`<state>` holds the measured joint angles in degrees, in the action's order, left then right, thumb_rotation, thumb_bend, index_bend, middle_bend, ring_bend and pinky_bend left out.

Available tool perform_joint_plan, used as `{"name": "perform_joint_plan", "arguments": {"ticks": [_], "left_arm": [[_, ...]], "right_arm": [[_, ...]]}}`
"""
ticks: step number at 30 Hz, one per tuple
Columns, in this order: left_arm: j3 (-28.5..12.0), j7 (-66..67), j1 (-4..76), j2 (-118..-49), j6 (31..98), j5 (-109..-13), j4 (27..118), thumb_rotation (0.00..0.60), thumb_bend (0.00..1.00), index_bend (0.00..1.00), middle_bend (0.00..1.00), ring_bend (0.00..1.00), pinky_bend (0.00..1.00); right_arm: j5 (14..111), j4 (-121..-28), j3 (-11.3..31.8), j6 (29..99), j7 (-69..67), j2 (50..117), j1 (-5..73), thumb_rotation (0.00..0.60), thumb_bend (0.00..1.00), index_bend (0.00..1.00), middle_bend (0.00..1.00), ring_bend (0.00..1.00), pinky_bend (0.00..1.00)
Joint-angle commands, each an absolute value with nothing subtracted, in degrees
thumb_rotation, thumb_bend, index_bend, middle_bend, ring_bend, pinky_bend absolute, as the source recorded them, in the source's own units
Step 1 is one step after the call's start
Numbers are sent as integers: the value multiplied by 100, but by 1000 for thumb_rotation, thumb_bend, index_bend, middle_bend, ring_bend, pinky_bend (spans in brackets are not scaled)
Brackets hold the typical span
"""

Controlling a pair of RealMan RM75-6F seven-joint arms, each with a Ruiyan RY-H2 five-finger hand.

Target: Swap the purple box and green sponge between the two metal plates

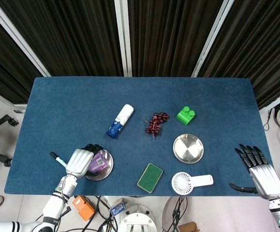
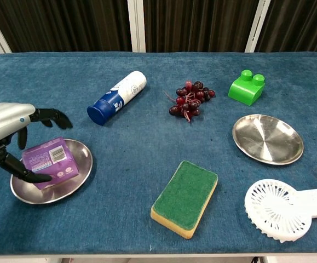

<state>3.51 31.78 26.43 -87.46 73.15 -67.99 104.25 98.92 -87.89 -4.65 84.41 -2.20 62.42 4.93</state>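
Left hand (image 2: 5, 131) open around the purple box (image 2: 50, 162), thumb in front of its near side, other fingers arched over the far side; box sitting in the left plate (image 2: 76, 183). Already let go. Right hand (image 1: 259, 169) off the table's right edge, fingers spread, holding nothing. Sponge (image 2: 184, 198) flat on the cloth between the two plates, green face up, touching neither. Right plate (image 2: 267, 138) bare, well apart from the sponge, with a white fan (image 2: 278, 210) just in front of it and a green block (image 2: 246, 87) behind. Grapes (image 2: 190, 100) and a blue-capped bottle (image 2: 117, 97) further back; a marker (image 1: 61, 162) just left of the left plate. Likely trouble from here: withdrawing the fingers carelessly could drag the box onto the rim or tip it out, since the thumb sits in front of its near side and the plate is shallow and probably slides on the cloth. A sideways withdrawal could also nudge the marker. Later, a reach for the sponge risks brushing the fan, and a thin, soft sponge lying flat gives little edge to catch.
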Motion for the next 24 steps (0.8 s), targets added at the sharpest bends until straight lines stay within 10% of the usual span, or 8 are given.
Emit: {"name": "perform_joint_plan", "arguments": {"ticks": [1,13,24], "left_arm": [[426,3107,2581,-8599,7311,-6977,10636,587,0,122,101,93,428],[837,2502,1720,-7371,8862,-8700,11154,558,0,100,85,73,392],[805,1071,913,-6566,9714,-8902,10706,575,21,100,85,81,390]], "right_arm": [[9971,-8803,-462,8321,-92,6307,590,364,203,0,0,0,0],[10730,-10366,-104,6144,1388,6459,2298,368,215,0,0,0,0],[9548,-10355,462,4331,3339,8077,3298,367,267,0,0,0,0]]}}
